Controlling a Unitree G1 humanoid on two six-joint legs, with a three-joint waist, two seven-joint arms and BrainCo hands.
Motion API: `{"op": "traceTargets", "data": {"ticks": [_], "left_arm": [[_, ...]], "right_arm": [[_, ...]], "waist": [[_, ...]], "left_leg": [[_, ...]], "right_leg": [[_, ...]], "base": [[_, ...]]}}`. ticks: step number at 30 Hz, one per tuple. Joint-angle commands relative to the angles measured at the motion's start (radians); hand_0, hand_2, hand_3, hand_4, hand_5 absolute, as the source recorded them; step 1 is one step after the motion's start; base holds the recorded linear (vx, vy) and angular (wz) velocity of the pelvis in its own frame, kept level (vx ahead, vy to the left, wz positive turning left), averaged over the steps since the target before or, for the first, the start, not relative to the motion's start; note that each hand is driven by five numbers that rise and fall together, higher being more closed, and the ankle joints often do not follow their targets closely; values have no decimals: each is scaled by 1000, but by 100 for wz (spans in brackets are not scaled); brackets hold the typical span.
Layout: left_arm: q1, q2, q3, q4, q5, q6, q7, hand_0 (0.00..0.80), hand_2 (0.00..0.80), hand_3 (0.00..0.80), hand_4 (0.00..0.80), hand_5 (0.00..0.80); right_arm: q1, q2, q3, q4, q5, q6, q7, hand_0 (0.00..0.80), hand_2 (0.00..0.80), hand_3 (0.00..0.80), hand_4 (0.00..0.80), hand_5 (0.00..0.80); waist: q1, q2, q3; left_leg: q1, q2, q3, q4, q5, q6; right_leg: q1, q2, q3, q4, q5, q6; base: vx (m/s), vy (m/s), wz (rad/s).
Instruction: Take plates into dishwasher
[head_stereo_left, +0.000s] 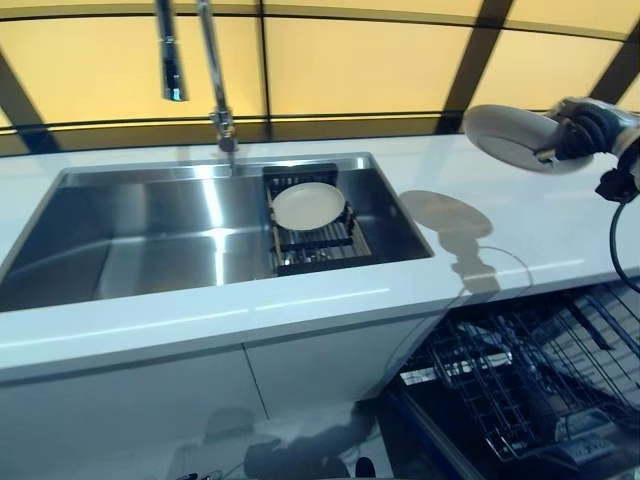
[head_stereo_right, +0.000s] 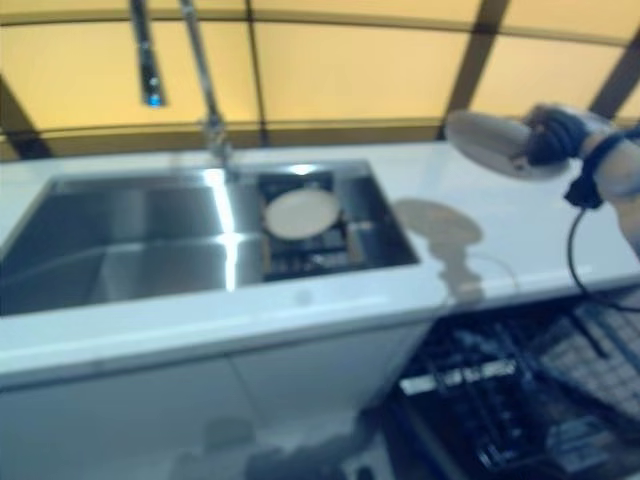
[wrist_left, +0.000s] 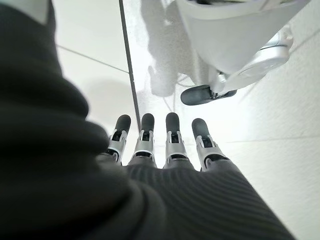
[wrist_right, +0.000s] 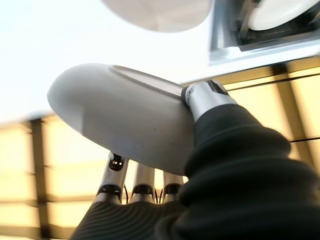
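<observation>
My right hand (head_stereo_left: 585, 130) is shut on a white plate (head_stereo_left: 510, 137) and holds it tilted in the air above the white counter (head_stereo_left: 520, 225), at the right. The right wrist view shows the plate (wrist_right: 125, 120) pinched between thumb and fingers (wrist_right: 142, 187). A second white plate (head_stereo_left: 307, 204) lies on a dark rack (head_stereo_left: 320, 245) inside the steel sink (head_stereo_left: 150, 240). The open dishwasher (head_stereo_left: 530, 385) with its wire rack is below the counter at the lower right. My left hand (wrist_left: 160, 150) shows only in its wrist view, fingers straight, holding nothing, down by the floor.
A tall tap (head_stereo_left: 215, 75) stands behind the sink. White cabinet fronts (head_stereo_left: 150, 410) run below the counter, left of the dishwasher. Yellow wall panels (head_stereo_left: 350, 60) back the counter.
</observation>
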Motion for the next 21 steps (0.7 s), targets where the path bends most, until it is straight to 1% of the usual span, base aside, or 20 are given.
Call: {"op": "traceTargets", "data": {"ticks": [1,4,8,9,12,14,16,21], "left_arm": [[-66,32,-48,65,39,-23,-6,0,0,0,0,0],[-72,34,-54,74,41,-25,-4,0,0,0,0,0],[-74,31,-58,78,36,-20,4,0,0,0,0,0],[-74,28,-56,79,36,-19,7,0,0,0,0,0],[-79,27,-57,81,45,-20,8,0,0,0,0,0],[-82,28,-60,82,50,-24,8,0,0,0,0,0],[-86,25,-59,82,52,-34,13,0,0,0,0,0],[-92,23,-58,87,66,-52,16,0,0,0,0,0]], "right_arm": [[6,-57,-149,30,105,10,-15,800,800,800,800,800],[102,-68,-251,43,140,0,-15,800,800,800,800,800],[196,-84,-342,71,177,-11,-7,800,800,800,800,800],[232,-91,-373,85,183,-22,-3,800,800,800,800,800],[336,-99,-466,105,204,-42,6,800,800,800,800,800],[380,-99,-505,108,210,-47,11,800,800,800,800,800],[446,-92,-557,104,229,-49,21,800,800,800,800,800],[527,-62,-609,94,224,-52,33,800,800,800,800,800]], "waist": [[-26,-44,37],[-55,-41,44],[-94,-38,55],[-109,-35,60],[-134,-32,71],[-140,-32,76],[-156,-28,86],[-168,-23,97]], "left_leg": [[76,2,-11,0,-58,39],[79,4,7,0,-63,37],[89,7,37,0,-72,36],[91,8,47,0,-74,35],[93,12,65,0,-77,33],[94,14,71,0,-78,32],[95,14,79,0,-80,30],[97,12,86,0,-87,31]], "right_leg": [[36,-65,2,4,-10,92],[15,-62,24,4,-1,93],[-12,-57,46,4,11,92],[-19,-56,53,4,14,92],[-35,-53,66,4,21,92],[-42,-52,70,4,24,92],[-56,-50,80,4,31,92],[-72,-49,91,4,38,92]], "base": [[-6,-30,-17],[-13,-30,-19],[-2,-24,-24],[-2,-29,-33],[-17,-36,-16],[-32,-34,-7],[-29,-36,-13],[-6,-36,-10]]}}
